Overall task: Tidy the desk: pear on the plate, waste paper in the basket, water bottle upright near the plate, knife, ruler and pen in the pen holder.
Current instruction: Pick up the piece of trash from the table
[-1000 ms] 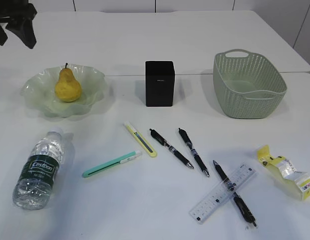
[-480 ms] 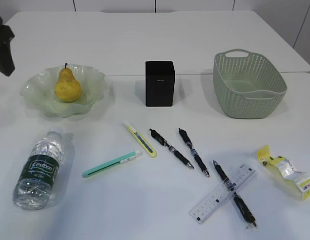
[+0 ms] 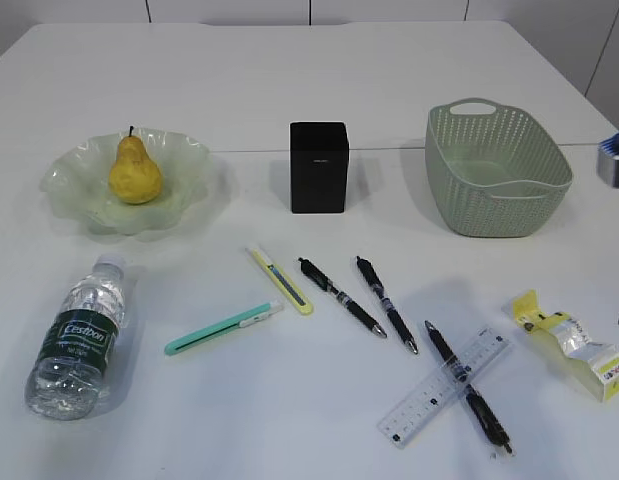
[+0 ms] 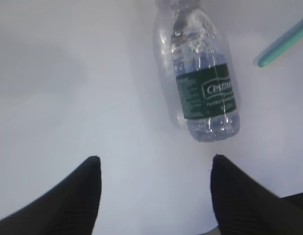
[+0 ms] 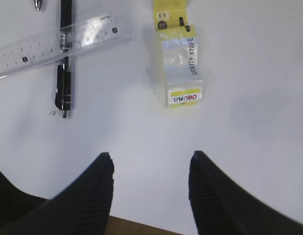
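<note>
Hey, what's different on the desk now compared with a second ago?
The dark arm at the exterior view's upper left slid out of view past the left edge, and part of the other arm now shows at the right edge. Nothing was taken hold of or let go. The pear on the plate, the lying water bottle and the ruler stayed put.

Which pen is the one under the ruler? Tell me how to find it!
Start at the green basket on the right and look toward the near edge. The clear ruler lies there, crossed over one black pen. The other two pens lie bare, farther left.
</note>
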